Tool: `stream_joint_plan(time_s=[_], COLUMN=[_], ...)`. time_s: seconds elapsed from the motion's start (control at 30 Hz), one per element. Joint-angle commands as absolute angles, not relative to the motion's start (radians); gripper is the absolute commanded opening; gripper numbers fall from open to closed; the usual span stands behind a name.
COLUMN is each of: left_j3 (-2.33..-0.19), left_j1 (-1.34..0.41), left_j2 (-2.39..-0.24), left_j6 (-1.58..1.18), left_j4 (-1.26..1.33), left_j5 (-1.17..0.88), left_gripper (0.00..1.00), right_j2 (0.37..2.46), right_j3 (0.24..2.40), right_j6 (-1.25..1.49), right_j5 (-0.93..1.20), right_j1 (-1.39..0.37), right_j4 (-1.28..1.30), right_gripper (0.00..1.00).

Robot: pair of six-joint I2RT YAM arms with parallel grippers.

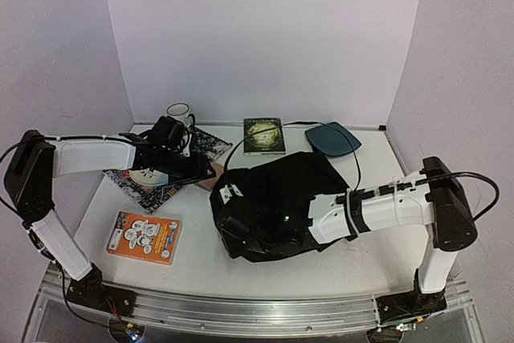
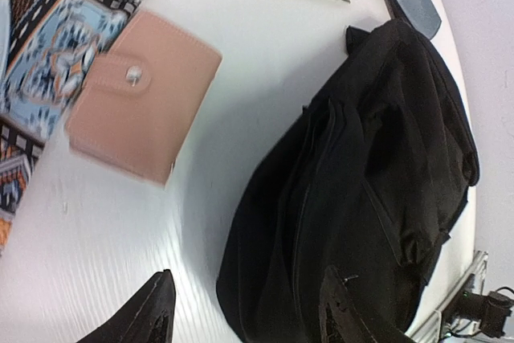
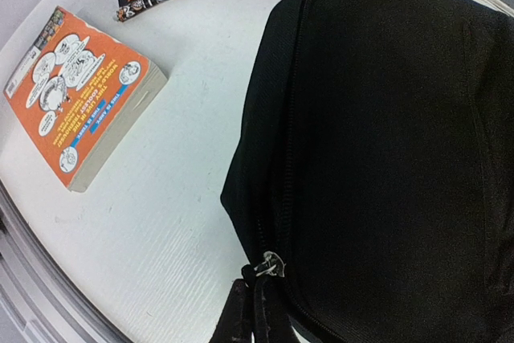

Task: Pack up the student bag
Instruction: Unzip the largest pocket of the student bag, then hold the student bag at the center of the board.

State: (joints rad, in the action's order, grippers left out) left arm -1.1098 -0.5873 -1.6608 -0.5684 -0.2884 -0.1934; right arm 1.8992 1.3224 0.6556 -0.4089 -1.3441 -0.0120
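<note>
The student bag [image 1: 277,194], a floppy black backpack, lies in the middle of the table, and both wrist views show it [image 2: 377,158] [image 3: 385,134]. My right gripper [image 3: 261,285] is shut on the bag's small metal zipper pull [image 3: 269,265] at the bag's near-left corner. In the top view that gripper [image 1: 249,234] blends into the black fabric. My left gripper [image 2: 245,319] is open and holds nothing. It hovers over the table just left of the bag, with one finger [image 2: 152,319] above white tabletop and the other over the bag's edge. A pink snap wallet [image 2: 140,94] lies beyond it.
An orange paperback [image 1: 144,237] [image 3: 76,94] lies at the near left. A patterned placemat [image 1: 161,173] and a white mug [image 1: 180,112] sit behind my left arm. A dark green book [image 1: 264,135] and a teal pad [image 1: 332,138] lie at the back.
</note>
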Motion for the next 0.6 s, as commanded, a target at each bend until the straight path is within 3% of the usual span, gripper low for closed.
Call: stream_joint_plan(time_s=[0.0, 0.4, 0.57], left_j3=[-0.997, -0.844, -0.839], left_j1=[-0.595, -0.762, -0.792], left_j2=[-1.54, -1.485, -1.526], left_j6=[-0.689, -0.882, -0.901], left_j4=[-0.276, -0.113, -0.079], left_j5=[-0.24, -0.285, -0.298], left_gripper=[0.62, 0.62, 0.52], right_j2=[1.912, 1.932, 1.918], right_j3=[1.365, 1.371, 1.358], right_j6=[0.618, 0.604, 0.603], right_j5=[-0.43, -0.39, -0.399], right_j1=[-1.33, -1.326, -1.326], right_j4=[-0.046, -0.062, -0.061], right_gripper=[0.0, 0.0, 0.0])
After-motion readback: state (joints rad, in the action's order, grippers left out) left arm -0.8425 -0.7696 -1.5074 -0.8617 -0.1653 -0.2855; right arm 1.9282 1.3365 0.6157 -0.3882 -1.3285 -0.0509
